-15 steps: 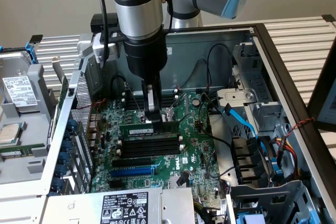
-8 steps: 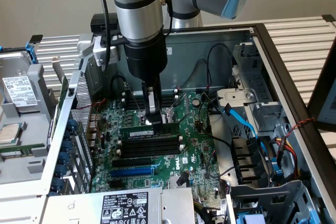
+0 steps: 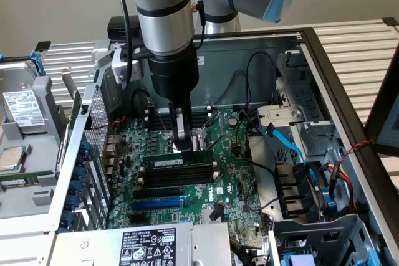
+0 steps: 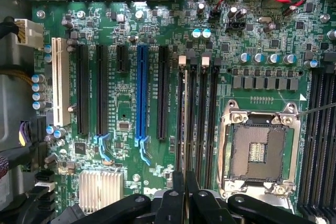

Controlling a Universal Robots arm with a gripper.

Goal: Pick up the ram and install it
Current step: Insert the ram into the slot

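The ram [image 3: 167, 162] stands on edge at the bank of black memory slots [image 3: 177, 179], its long axis running across the exterior view's left to right. The gripper [image 3: 184, 146] jaws are pinching its top edge. It's all on a green motherboard [image 3: 234, 172] inside an open case [image 3: 324, 73] on a slatted table [image 3: 358, 42]. There's a blue expansion slot [image 3: 156, 204] nearby and cables [image 3: 288, 146] off to the side.
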